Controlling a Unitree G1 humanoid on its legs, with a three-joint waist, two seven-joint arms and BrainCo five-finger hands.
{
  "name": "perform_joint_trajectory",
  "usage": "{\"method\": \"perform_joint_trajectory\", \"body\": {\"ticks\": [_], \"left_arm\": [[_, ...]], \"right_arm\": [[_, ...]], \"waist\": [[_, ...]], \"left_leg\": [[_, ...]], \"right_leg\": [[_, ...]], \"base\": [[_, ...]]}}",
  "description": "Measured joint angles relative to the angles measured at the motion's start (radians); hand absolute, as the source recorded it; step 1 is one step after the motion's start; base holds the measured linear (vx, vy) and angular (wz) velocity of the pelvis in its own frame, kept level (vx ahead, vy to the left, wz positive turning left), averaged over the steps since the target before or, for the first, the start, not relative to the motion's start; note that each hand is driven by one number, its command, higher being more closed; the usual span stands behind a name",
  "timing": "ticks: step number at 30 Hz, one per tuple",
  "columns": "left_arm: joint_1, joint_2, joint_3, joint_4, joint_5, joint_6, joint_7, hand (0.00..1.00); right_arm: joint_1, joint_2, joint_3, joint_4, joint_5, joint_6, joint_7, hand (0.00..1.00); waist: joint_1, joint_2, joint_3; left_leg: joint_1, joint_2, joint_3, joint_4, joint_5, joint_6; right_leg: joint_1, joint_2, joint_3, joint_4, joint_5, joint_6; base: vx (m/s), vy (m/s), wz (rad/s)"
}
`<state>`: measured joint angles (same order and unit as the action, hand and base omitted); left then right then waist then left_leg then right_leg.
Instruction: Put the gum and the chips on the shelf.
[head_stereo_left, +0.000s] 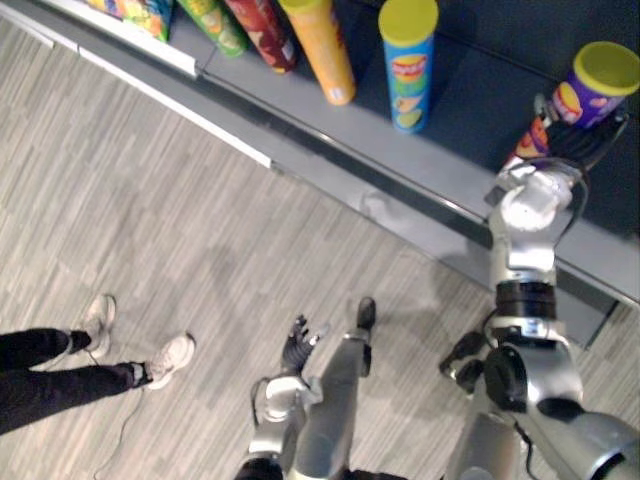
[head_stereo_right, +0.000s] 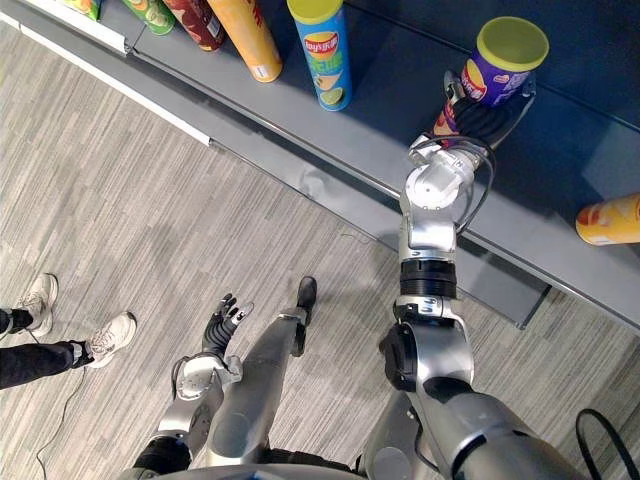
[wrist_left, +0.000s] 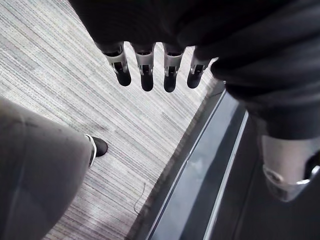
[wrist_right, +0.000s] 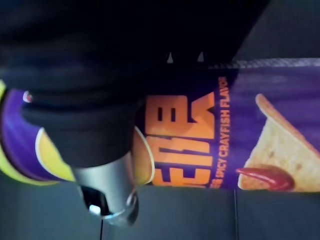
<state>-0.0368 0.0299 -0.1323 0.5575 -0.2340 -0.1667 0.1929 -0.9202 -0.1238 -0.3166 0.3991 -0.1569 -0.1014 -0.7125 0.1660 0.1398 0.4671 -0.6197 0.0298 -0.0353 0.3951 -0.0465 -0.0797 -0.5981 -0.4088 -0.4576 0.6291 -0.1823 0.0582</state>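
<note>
Left hand (head_stereo_left: 297, 345): hangs low over the floor (head_stereo_left: 200, 220) with its fingers (wrist_left: 146, 80) straight and slightly spread, holding nothing. You can leave it idle.
Person: the shoes (head_stereo_left: 170, 357) stand on the floor well off to the left, clear of both arms.
Shelf (head_stereo_right: 370, 120): its front edge runs across just ahead of you, and the right arm reaches over it.
Right hand (head_stereo_right: 485, 118): fingers and thumb are wrapped round the upper body of the chips can (head_stereo_right: 492, 75).
Chips can: held over the shelf's right half and leaning, with the lid away from you. You cannot tell whether its base is resting on the board.
Handling: likely a light, stiff tube with a smooth skin that could slip. It is tall and narrow, so it should tip easily. Keep your hold on the body, not the lid, and squeeze gently.
Open room: there is bare board on both sides. The blue can (head_stereo_right: 322, 55) stands well apart to the left, and an orange can (head_stereo_right: 610, 220) stands upright towards the right edge.
Far side: the shelf's back wall rises behind the can, so ease off slowly as you let go.
</note>
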Motion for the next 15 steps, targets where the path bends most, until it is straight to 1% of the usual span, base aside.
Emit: {"method": "perform_joint_trajectory", "body": {"ticks": [6,8,12,13,15], "left_arm": [[0.001,-0.017,0.004,-0.011,0.000,0.000,0.000,0.00],[0.001,-0.025,0.008,-0.015,0.000,0.000,0.000,0.00],[0.002,-0.027,0.013,-0.015,-0.001,0.000,-0.001,0.00],[0.002,-0.027,0.013,-0.015,-0.001,0.000,-0.001,0.00],[0.002,-0.027,0.014,-0.016,-0.003,0.000,-0.001,0.00]], "right_arm": [[0.008,0.012,0.012,0.001,0.000,0.000,0.003,1.00],[0.017,0.024,0.014,0.001,0.000,-0.010,0.003,1.00],[0.025,0.024,0.032,0.001,0.000,-0.016,0.006,1.00],[0.026,0.024,0.041,0.000,0.000,-0.020,0.010,0.00],[0.033,0.025,0.049,0.000,0.001,-0.026,0.018,0.00]], "waist": [[0.001,0.000,0.000],[-0.002,0.000,0.000],[-0.001,0.000,0.000],[-0.001,0.000,0.000],[-0.001,-0.001,0.000]], "left_leg": [[-0.008,0.012,0.015,0.028,-0.015,0.000],[-0.008,0.018,0.024,0.036,-0.028,-0.005],[-0.014,0.027,0.025,0.047,-0.035,-0.005],[-0.015,0.028,0.026,0.047,-0.035,-0.005],[-0.019,0.029,0.028,0.047,-0.033,-0.003]], "right_leg": [[-0.010,0.006,0.017,0.011,-0.001,-0.003],[-0.011,0.011,0.023,0.011,-0.002,-0.003],[-0.013,0.019,0.024,0.010,-0.002,-0.004],[-0.015,0.020,0.024,0.011,-0.003,-0.005],[-0.020,0.020,0.026,0.012,-0.003,-0.005]], "base": [[0.00,-0.048,-0.08],[0.00,-0.041,-0.12],[0.02,-0.040,-0.05],[0.04,-0.043,-0.01],[0.05,-0.044,-0.02]]}}
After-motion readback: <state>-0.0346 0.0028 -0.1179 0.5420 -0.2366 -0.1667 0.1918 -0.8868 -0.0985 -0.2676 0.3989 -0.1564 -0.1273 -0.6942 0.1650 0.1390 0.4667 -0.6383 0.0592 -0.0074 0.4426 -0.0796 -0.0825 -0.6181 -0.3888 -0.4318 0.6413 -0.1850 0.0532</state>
